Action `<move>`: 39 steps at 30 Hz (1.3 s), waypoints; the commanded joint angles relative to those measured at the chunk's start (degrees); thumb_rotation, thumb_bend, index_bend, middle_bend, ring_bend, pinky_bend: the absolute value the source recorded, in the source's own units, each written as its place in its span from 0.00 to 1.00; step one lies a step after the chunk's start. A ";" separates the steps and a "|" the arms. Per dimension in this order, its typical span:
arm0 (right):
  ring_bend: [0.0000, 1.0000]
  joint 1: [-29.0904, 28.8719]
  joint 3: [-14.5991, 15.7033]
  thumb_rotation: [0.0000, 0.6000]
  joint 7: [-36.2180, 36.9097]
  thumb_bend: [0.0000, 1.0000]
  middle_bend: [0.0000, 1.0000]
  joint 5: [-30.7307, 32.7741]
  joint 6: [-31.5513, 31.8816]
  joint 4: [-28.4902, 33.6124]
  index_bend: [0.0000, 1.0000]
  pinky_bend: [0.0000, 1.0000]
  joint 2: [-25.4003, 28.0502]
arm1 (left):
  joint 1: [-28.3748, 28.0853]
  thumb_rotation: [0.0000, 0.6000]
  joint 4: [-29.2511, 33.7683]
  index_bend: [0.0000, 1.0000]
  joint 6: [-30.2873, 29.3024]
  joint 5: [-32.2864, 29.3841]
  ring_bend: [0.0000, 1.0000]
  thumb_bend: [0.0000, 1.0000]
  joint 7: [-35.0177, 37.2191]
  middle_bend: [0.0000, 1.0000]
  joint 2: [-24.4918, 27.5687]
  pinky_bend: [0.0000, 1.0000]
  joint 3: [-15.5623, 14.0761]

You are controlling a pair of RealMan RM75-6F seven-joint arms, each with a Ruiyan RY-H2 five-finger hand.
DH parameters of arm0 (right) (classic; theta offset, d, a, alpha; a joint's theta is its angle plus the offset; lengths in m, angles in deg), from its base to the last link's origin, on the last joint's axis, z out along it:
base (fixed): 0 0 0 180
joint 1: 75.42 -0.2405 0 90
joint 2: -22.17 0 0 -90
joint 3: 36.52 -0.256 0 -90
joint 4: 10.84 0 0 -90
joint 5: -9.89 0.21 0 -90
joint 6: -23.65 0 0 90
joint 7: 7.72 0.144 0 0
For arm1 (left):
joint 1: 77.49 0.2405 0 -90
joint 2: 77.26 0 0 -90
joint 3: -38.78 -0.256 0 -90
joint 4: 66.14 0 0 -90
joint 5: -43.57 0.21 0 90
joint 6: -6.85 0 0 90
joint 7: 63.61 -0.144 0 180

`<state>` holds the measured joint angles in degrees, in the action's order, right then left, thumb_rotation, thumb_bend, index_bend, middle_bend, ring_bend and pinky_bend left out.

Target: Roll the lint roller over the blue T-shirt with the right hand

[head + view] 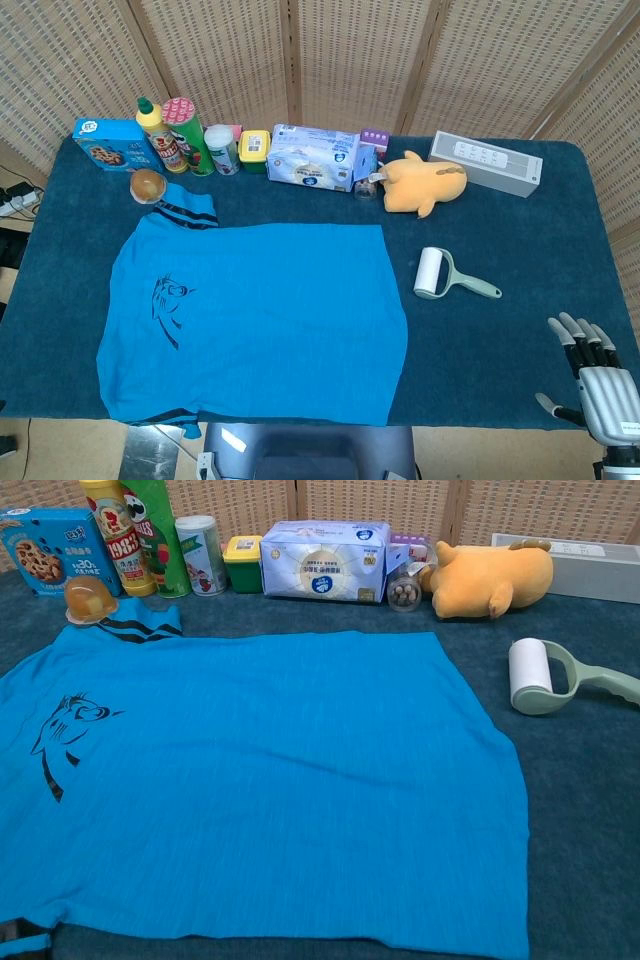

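Observation:
The blue T-shirt (255, 315) (260, 780) lies flat across the left and middle of the dark blue table, with a black print near its left sleeve. The lint roller (447, 274) (552, 675), a white roll on a pale green handle, lies on the cloth to the right of the shirt, handle pointing right. My right hand (598, 385) shows at the table's front right edge in the head view, fingers spread and empty, well short of the roller. My left hand appears in neither view.
Along the back edge stand a cookie box (110, 143), a yellow bottle (158, 133), a chips can (187, 133), a tissue pack (315, 157), an orange plush toy (425, 183) and a grey box (487, 162). A small round object (148, 185) sits by the shirt's back sleeve.

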<state>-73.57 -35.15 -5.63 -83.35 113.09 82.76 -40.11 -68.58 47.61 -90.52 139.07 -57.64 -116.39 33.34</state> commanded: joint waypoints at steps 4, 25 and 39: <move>0.00 -1.20 -0.21 1.00 0.33 0.00 0.00 -0.01 -1.72 -0.62 0.06 0.00 -0.48 | 0.46 1.00 -0.33 0.00 -0.68 0.48 0.00 0.08 -0.15 0.00 -0.22 0.00 -0.18; 0.04 -22.30 -11.49 1.00 4.24 0.00 0.09 16.57 -30.11 -15.57 0.05 0.08 -12.12 | -1.42 1.00 1.47 0.00 2.15 -3.45 0.00 0.08 -0.89 0.00 -0.40 0.00 1.45; 0.09 -27.48 -12.50 1.00 7.03 0.00 0.13 20.46 -36.11 -27.18 0.11 0.16 -20.56 | -2.40 1.00 3.24 0.00 4.13 -7.57 0.00 0.08 -2.40 0.00 -0.35 0.00 2.51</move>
<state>-100.55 -47.42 1.18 -63.08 77.25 56.17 -60.09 -70.86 50.64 -86.58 131.82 -59.80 -116.71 35.68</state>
